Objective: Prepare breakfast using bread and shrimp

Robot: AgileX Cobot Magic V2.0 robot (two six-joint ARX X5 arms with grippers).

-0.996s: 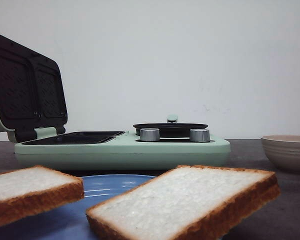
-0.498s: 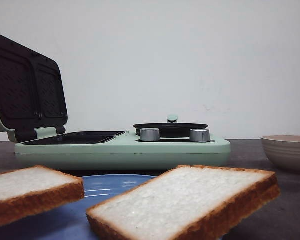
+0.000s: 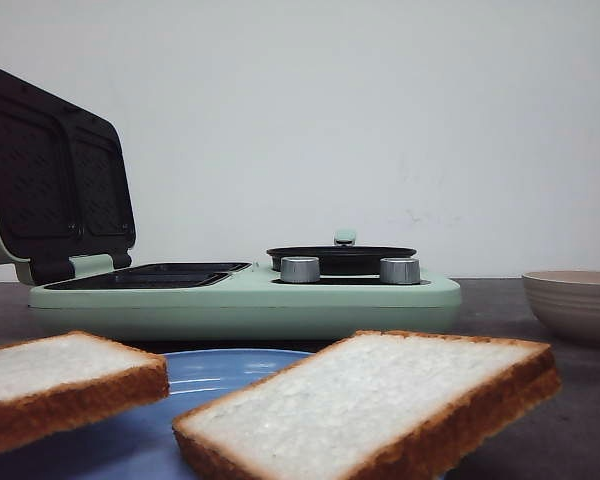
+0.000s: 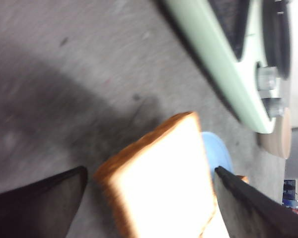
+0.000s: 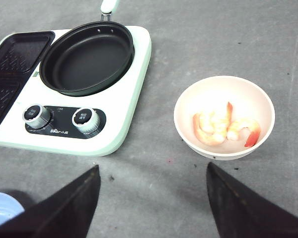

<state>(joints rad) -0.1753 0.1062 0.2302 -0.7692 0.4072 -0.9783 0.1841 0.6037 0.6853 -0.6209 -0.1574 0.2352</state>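
Note:
Two bread slices lie on a blue plate [image 3: 220, 365] close to the front camera, one at the left [image 3: 60, 385] and one at the right [image 3: 370, 400]. In the blurred left wrist view, my left gripper [image 4: 150, 171] is open above one bread slice [image 4: 164, 173], a finger on either side and neither touching it. The shrimp [image 5: 223, 126], pale orange with red tails, lie in a cream bowl [image 5: 228, 82]. My right gripper [image 5: 153, 167] hangs open over bare table just short of that bowl, holding nothing. Neither gripper shows in the front view.
A mint-green breakfast machine [image 3: 250, 295] stands behind the plate with its grill lid [image 3: 55, 180] raised at the left. A black pan [image 5: 87, 59] sits on its right half above two knobs [image 5: 83, 117]. The bowl [image 3: 575, 300] stands to the machine's right.
The bread, plate and machine look the same in the front view. A dark speck at the upper right edge half a second ago is gone.

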